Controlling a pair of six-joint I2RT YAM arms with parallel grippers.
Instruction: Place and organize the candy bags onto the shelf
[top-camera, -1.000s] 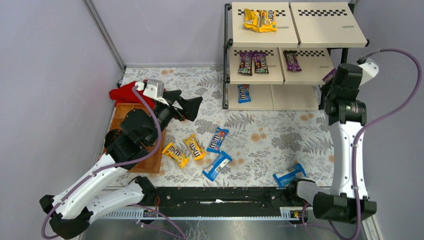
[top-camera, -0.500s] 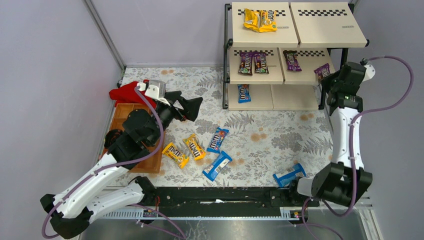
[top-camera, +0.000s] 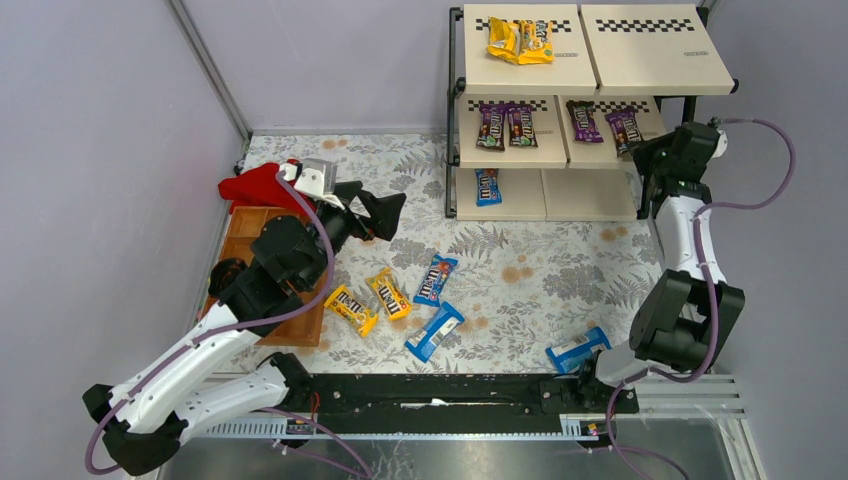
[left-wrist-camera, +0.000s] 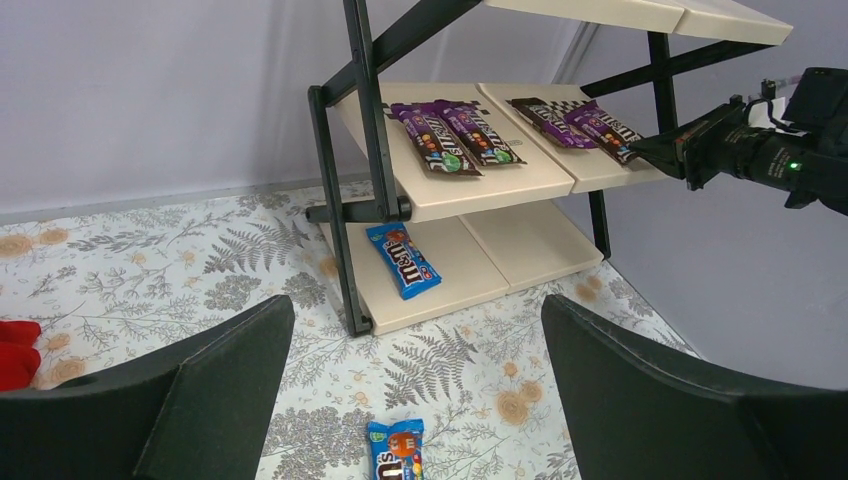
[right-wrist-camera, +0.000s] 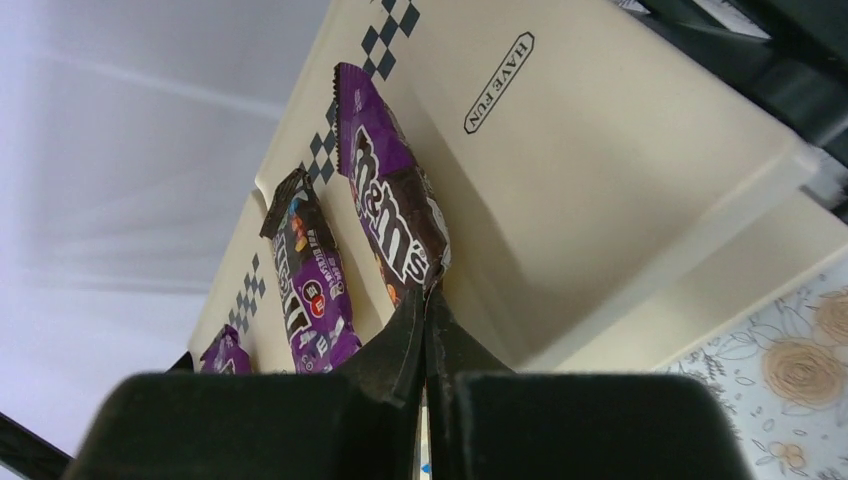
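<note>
Cream boards on a black frame: shelf (top-camera: 650, 60) at the far side of the floral mat (top-camera: 560, 260). Left gripper (top-camera: 372, 208) spread wide above the mat, holding nothing. Right gripper (right-wrist-camera: 425, 295) pinched tight on the near end of a purple bag (right-wrist-camera: 395, 215), flat on the middle tier's right board beside a second purple bag (right-wrist-camera: 310, 275); grip plain only from the right wrist. Shown overhead alone: yellow pair (top-camera: 520, 40) on the top tier, four of the five loose bags (top-camera: 435, 278) on the mat.

White-and-black arms (top-camera: 682, 238), purple cables (top-camera: 788, 158), matte black fingers (left-wrist-camera: 190, 400).
</note>
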